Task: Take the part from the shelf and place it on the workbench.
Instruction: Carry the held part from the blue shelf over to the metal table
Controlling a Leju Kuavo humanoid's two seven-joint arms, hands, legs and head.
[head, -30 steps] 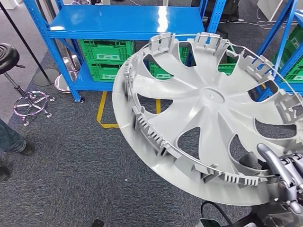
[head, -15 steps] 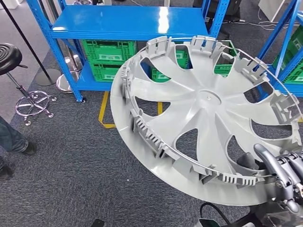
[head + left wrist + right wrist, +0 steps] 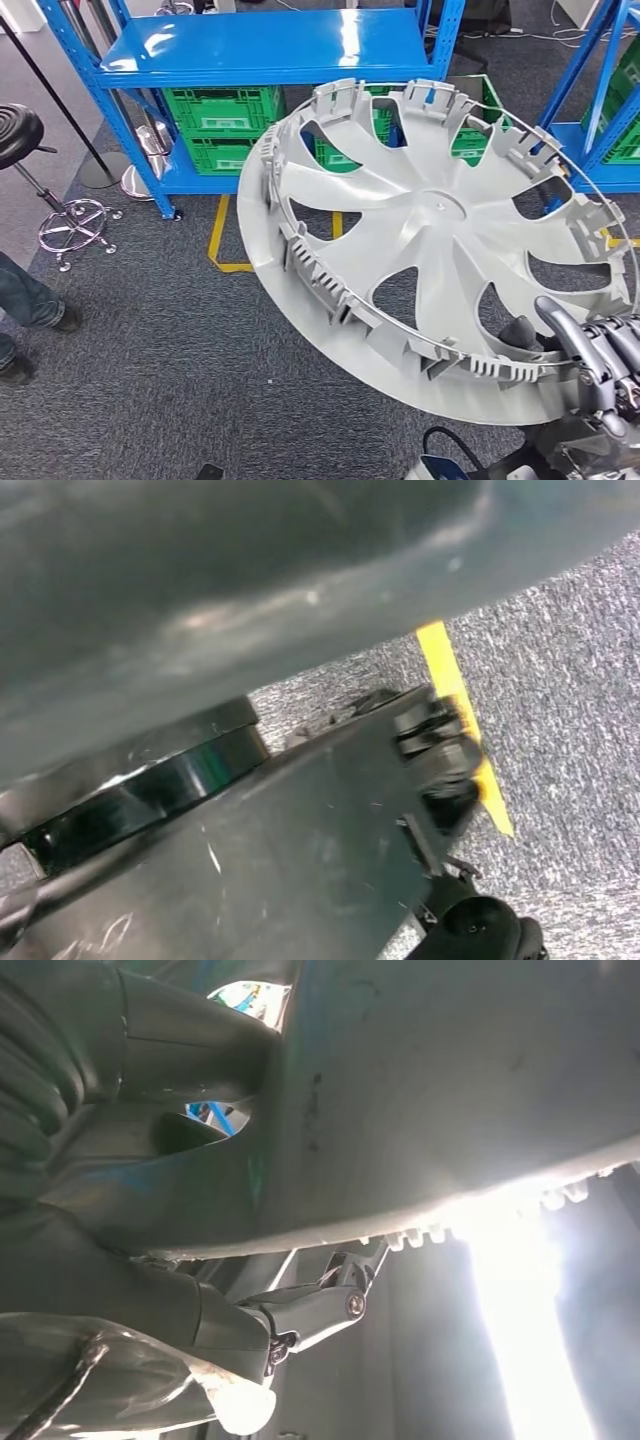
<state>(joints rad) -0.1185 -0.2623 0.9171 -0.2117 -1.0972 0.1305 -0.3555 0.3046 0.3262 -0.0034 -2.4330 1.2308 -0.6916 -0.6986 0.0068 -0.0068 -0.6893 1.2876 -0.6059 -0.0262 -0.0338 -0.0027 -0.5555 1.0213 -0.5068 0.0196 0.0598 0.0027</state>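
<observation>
Wheel cover (image 3: pixel 445 240), grey and spoked, rides tilted above the carpet (image 3: pixel 151 360), off the blue shelf (image 3: pixel 264 45) behind it. Your right hand (image 3: pixel 596 365) has its fingers (image 3: pixel 573 340) hooked over the near rim. You cannot tell how the left hand's fingers stand. You're mid-carry; next, find the worktop and lower it flat.

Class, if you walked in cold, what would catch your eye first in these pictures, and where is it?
The big silver wheel cover dominates the head view, held tilted above the grey carpet by the right hand at its lower right rim. Behind it stands a bright blue shelf with green crates underneath.
</observation>
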